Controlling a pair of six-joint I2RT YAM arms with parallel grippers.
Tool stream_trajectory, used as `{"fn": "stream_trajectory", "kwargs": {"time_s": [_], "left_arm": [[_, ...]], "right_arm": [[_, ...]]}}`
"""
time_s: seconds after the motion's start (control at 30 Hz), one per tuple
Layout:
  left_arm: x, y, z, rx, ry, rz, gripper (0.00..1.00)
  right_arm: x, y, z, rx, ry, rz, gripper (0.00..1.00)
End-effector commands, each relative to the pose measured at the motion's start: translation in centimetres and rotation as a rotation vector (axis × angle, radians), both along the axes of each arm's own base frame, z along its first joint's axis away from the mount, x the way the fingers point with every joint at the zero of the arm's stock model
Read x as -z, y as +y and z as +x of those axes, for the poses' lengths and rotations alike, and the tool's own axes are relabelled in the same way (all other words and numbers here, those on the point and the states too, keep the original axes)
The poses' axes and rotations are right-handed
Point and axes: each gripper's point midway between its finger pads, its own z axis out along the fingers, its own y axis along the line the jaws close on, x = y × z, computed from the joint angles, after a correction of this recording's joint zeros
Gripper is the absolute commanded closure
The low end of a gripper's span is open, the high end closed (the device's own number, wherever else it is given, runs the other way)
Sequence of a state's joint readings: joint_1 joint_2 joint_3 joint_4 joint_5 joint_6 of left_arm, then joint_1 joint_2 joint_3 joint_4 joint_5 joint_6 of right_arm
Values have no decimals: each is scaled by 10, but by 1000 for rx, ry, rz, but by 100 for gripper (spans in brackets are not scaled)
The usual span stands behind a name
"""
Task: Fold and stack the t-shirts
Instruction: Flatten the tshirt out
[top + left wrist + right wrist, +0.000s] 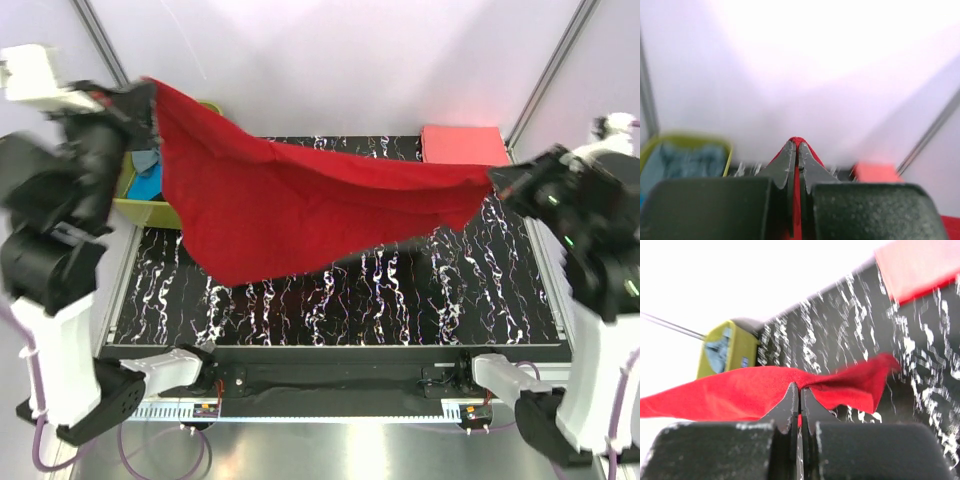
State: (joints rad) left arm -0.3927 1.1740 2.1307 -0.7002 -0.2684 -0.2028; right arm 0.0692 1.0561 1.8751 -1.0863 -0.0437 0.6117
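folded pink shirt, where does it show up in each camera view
Top external: the folded pink shirt lies at the far right, beyond the stretched dark red shirt.
Left wrist: blurred, low and right of centre.
Right wrist: in the upper right corner, cut by the edge.
Shared landmark: the olive-green basket, at the left in all three views.
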Motion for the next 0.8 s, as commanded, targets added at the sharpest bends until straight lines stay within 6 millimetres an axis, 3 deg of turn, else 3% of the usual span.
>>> {"fn": "stream_trajectory", "kwargs": {"time_s": [0.0,0.03,0.13,0.2,0.33,0.43,0.5,0.53,0.6,0.63,0.67,0.73,0.77], "left_arm": [[-94,7,-83,110,-394,10,100],[-109,11,-99,119,-465,-9,100],[-135,15,-146,188,-609,-52,100],[-143,13,-165,243,-653,-79,100],[-156,14,-178,270,-706,-103,100],[-159,13,-166,260,-697,-111,100],[-152,0,-135,256,-643,-92,100],[-147,-6,-122,256,-613,-87,100],[-120,-29,-68,260,-499,-50,100],[-108,-38,-48,260,-459,-31,100],[-74,-53,-3,240,-355,1,100],[-40,-68,37,229,-287,24,100],[9,-85,76,233,-180,63,100]], "right_arm": [[-30,-10,-57,-1,-104,-81,100],[-43,-9,-71,-14,-147,-79,100],[-55,-8,-117,-26,-224,-56,100],[-47,-10,-133,-11,-205,-38,100],[-38,-6,-163,-5,-191,78,100],[-22,-7,-161,19,-109,116,100],[-11,-9,-152,44,-48,122,100],[0,-9,-136,57,19,115,100],[19,-16,-118,104,116,91,100],[37,-18,-99,123,200,71,100],[48,-21,-88,146,244,55,100],[80,-26,-53,172,365,5,100],[91,-27,-41,177,401,-13,100]]}}
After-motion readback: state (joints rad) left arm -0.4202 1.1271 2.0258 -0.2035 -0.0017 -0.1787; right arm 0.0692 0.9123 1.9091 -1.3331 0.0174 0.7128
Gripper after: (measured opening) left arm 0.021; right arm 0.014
